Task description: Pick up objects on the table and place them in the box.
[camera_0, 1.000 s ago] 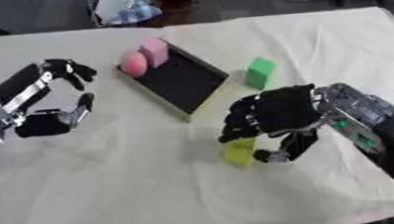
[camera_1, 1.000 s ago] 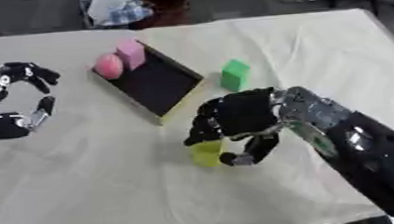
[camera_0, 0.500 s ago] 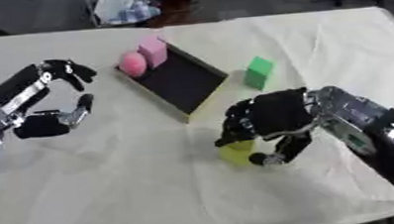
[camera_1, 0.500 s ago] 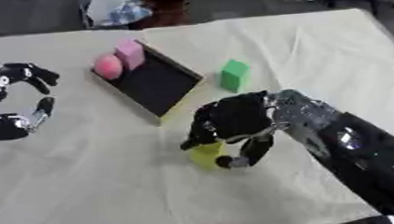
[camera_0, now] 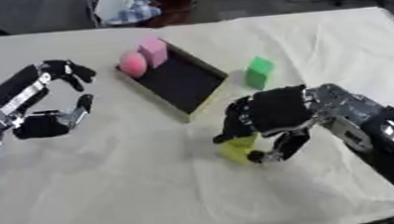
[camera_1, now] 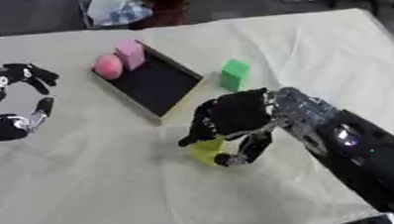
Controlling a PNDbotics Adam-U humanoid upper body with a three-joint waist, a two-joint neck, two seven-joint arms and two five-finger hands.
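Fingers of the right hand curled around the yellow block, low centre on the table; gripped so near its top, it might slip short of the box.

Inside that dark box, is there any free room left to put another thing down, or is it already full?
The box is crowded only at its far end, where a pink ball and a pink block sit. The dark floor from them to the near rim is bare. Outside, the right hand closes around a yellow block, with a green block beside the box.
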